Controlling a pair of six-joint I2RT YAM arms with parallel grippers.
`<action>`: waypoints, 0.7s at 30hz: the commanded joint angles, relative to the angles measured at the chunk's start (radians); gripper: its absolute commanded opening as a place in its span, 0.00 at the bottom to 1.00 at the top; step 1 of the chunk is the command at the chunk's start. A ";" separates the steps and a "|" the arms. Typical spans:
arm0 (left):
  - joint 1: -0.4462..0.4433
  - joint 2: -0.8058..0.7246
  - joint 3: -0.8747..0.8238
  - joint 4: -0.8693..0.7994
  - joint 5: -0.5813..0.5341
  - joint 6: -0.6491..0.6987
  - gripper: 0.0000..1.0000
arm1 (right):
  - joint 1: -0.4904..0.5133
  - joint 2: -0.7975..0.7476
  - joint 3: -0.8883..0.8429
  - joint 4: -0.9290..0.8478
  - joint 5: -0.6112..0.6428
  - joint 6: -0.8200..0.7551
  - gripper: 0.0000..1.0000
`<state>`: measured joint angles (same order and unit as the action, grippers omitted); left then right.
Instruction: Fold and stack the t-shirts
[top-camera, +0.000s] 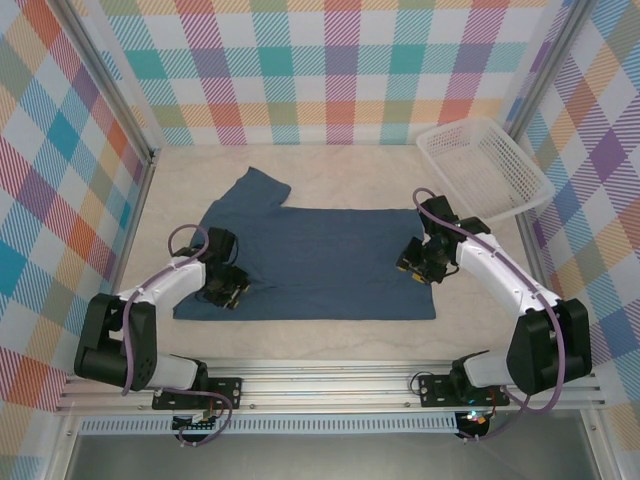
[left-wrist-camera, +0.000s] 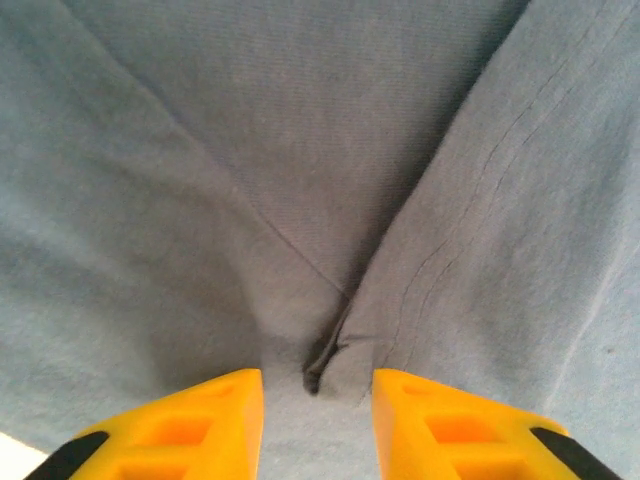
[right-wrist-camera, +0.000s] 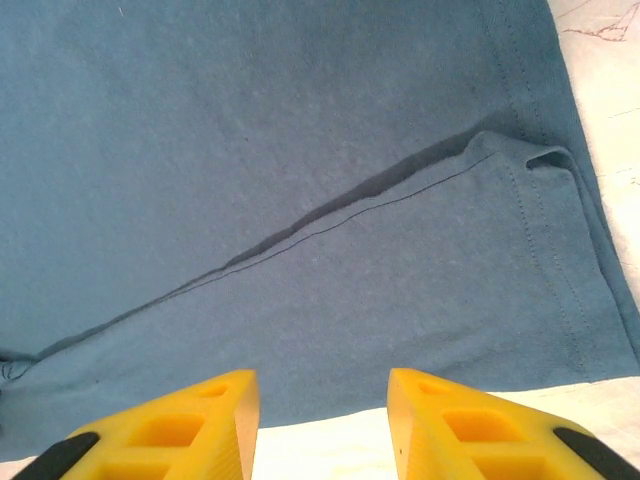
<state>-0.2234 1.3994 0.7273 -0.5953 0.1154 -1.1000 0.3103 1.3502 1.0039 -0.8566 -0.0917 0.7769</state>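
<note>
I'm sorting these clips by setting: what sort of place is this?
Probably a robot lab test booth, not a home: checked panels wall in a pale table, a left arm and right arm are bolted to a metal rail, and a blue t-shirt lies near a white basket.

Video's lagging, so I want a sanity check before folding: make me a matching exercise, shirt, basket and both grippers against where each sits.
Things: 1 t-shirt; 2 basket; 3 left gripper; 4 right gripper.
Places: A far right corner of the table; B open, at the shirt's right edge; C spread out mid-table; D open, over a crease near the shirt's left end.
Pairs: 1-C; 2-A; 3-D; 4-B.
</note>
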 joint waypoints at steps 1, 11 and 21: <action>-0.021 0.025 0.000 0.024 0.006 -0.011 0.28 | 0.007 -0.019 -0.013 -0.003 -0.019 -0.007 0.39; -0.046 0.052 0.064 0.019 -0.049 0.016 0.01 | 0.007 -0.021 -0.016 -0.003 -0.020 -0.005 0.38; -0.105 0.126 0.233 -0.079 -0.118 0.131 0.00 | 0.007 -0.020 -0.016 0.001 -0.023 -0.004 0.38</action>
<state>-0.3061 1.4868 0.9173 -0.6132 0.0326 -1.0271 0.3103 1.3491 0.9939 -0.8539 -0.0986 0.7773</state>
